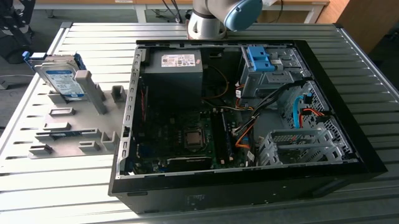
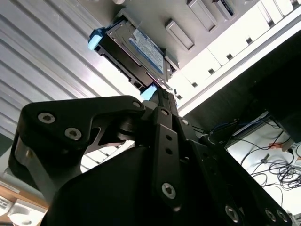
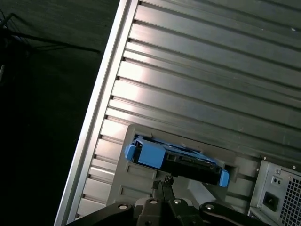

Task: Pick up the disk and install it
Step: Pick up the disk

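Note:
The disk (image 1: 62, 79) stands on edge in a slot of the grey fixture (image 1: 68, 135), at the exterior view's left, outside the computer case. It is silver-grey with a white-and-blue label and blue rails. In both wrist views the disk (image 2: 136, 52) (image 3: 178, 157) lies just beyond my gripper (image 2: 160, 94) (image 3: 162, 181). The thin fingers are pressed together with nothing between them, a short gap away from the disk's edge. My arm (image 1: 212, 18) rises behind the case at the back.
An open black computer case (image 1: 349, 140) lies on the slatted metal table (image 1: 62, 186), with a motherboard, cables and a grey power supply (image 1: 174, 70). A light-blue bracket (image 1: 259, 58) sits in its drive bay. The table edge (image 3: 101, 94) drops to dark floor.

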### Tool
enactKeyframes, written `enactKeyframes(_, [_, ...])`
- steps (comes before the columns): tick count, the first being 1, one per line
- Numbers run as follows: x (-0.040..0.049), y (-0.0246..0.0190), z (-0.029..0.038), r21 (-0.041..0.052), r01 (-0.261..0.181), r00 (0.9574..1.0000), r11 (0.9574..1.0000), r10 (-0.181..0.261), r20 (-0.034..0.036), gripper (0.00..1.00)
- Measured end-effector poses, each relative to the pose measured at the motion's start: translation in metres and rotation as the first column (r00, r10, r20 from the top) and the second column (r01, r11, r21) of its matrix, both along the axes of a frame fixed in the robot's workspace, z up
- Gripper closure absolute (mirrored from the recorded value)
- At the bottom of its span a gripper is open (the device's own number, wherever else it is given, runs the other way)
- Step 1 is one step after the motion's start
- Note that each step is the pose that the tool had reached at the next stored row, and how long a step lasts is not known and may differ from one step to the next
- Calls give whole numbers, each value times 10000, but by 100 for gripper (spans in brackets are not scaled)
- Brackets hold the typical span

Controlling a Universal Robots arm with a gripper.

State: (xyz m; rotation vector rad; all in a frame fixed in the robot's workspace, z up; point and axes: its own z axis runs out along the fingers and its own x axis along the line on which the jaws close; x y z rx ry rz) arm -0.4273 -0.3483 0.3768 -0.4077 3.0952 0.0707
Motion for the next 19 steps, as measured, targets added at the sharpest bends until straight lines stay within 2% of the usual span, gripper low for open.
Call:
enactKeyframes(10, [0, 0, 0, 0, -624, 9981, 9981, 624, -1, 89])
enactKeyframes(19, [0, 0, 0, 0, -1137, 9935, 9935, 1137, 0, 89])
